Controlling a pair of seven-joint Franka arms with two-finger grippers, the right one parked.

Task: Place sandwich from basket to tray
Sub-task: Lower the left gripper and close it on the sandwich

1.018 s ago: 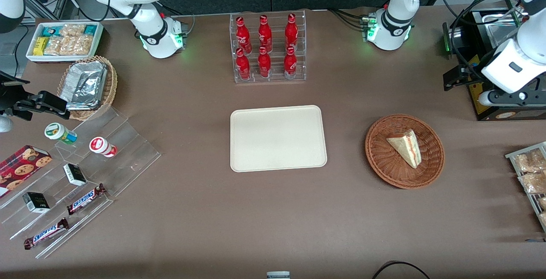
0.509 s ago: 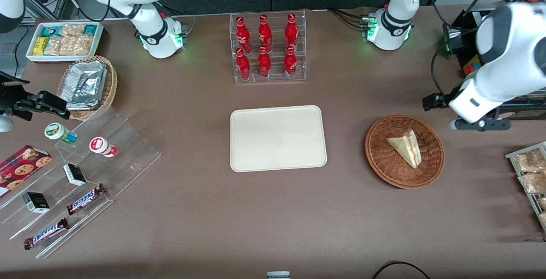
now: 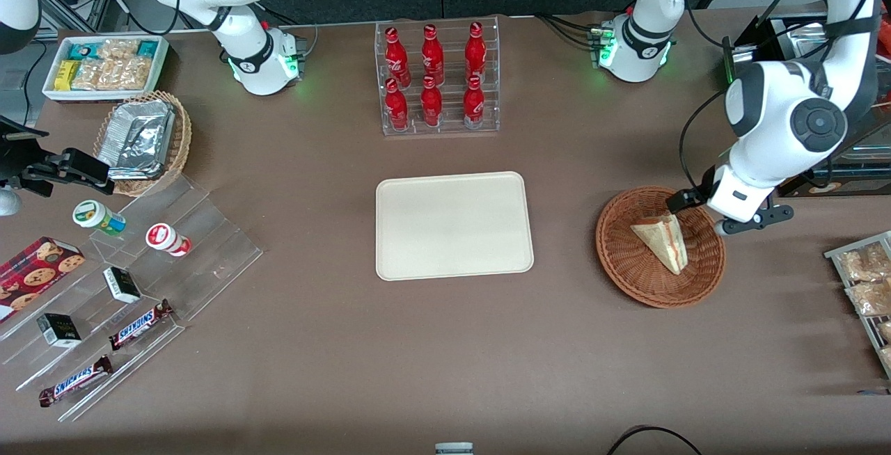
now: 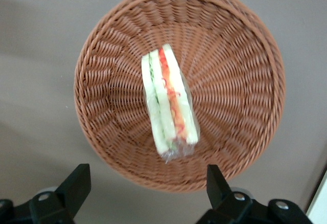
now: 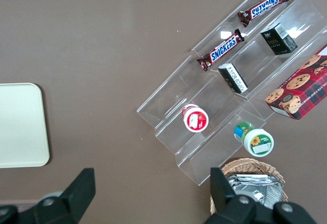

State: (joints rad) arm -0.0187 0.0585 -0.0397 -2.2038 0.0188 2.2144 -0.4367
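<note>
Since one second ago, the left arm has come down toward the basket.

Going from the parked arm's end toward the working arm's: the tray [image 3: 454,225] lies flat and has nothing on it, and the basket [image 3: 626,267] sits well apart from it, toward the working arm's end. The sandwich [image 3: 661,238] is in the basket with its cut edge up, so the orange and green filling shows in the wrist view [image 4: 168,104]. The gripper [image 3: 724,215] hangs above the basket rim, farther from the front camera than the sandwich. Its jaws are wide apart and hold nothing; the fingertips [image 4: 76,180] stand on each side of the sandwich line. I think the approach is nearly done, and what remains is to descend, close, lift and carry it to the tray.
</note>
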